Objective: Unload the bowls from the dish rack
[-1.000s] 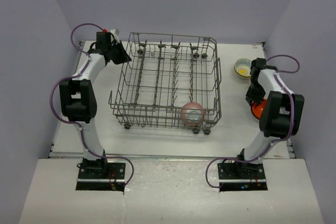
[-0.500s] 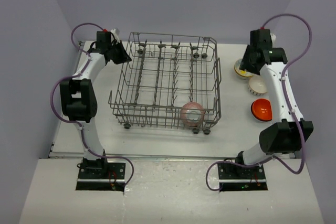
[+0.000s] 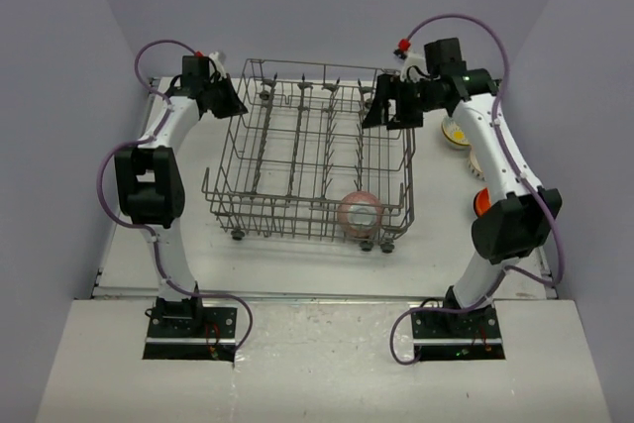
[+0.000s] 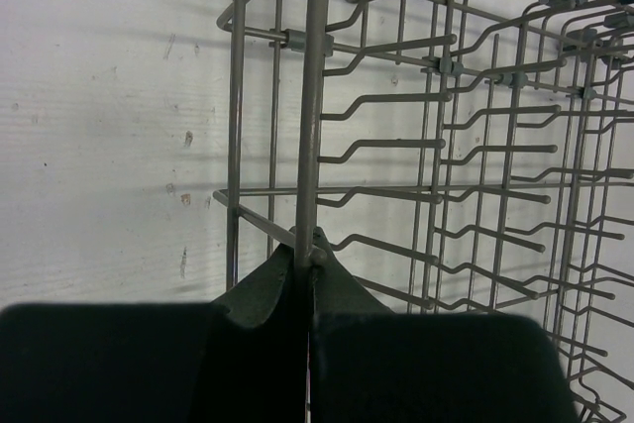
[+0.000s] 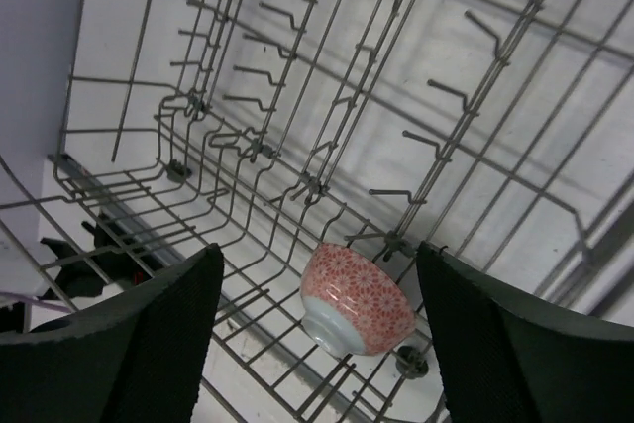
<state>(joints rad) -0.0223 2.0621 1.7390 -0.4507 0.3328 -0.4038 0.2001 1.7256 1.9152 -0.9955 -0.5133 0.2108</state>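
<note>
Top external: right pincer [image 3: 376, 114] spread over dish rack [image 3: 287, 210] far-right rim

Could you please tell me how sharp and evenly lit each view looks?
Top external: soft, even light, no glare, dish rack crisp over a faint shadow. Left wrist: wires sharp, but the left pincer close to the lens is a dark, featureless mass. Right wrist: pink bowl in focus; the right pincer is underexposed.

Grey wire dish rack [image 3: 297, 151] on small wheels at the centre of the table [image 3: 178, 235], a pink patterned bowl [image 3: 360, 211] in its near right corner; right of it stand a whitish yellow-marked bowl [image 3: 454, 132] and, nearer, an orange bowl [image 3: 478, 202], both partly hidden.
</note>
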